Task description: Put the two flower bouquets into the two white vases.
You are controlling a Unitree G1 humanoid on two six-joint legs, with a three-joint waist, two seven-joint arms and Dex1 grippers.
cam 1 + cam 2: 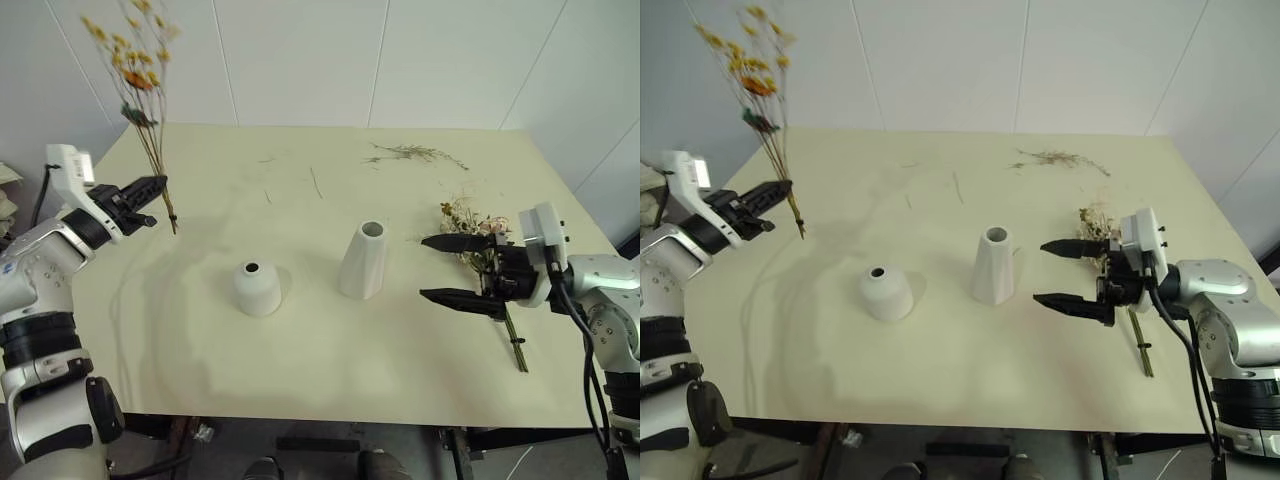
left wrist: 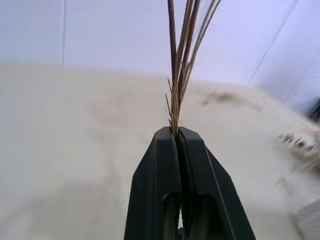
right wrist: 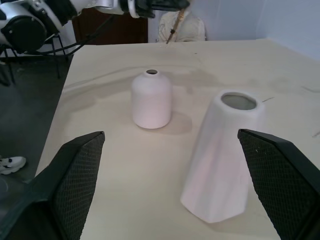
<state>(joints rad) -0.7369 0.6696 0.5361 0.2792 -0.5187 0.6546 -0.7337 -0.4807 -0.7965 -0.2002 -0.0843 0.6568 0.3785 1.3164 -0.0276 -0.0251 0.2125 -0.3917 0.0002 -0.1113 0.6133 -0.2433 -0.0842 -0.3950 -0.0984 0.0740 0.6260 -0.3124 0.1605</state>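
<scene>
The left gripper (image 1: 158, 190), clamped on the upright yellow bouquet (image 1: 138, 75), has the squat vase (image 1: 257, 288) down to its right.

No readable text, labels, brands, numbers or signs are found on anything in the views.
</scene>
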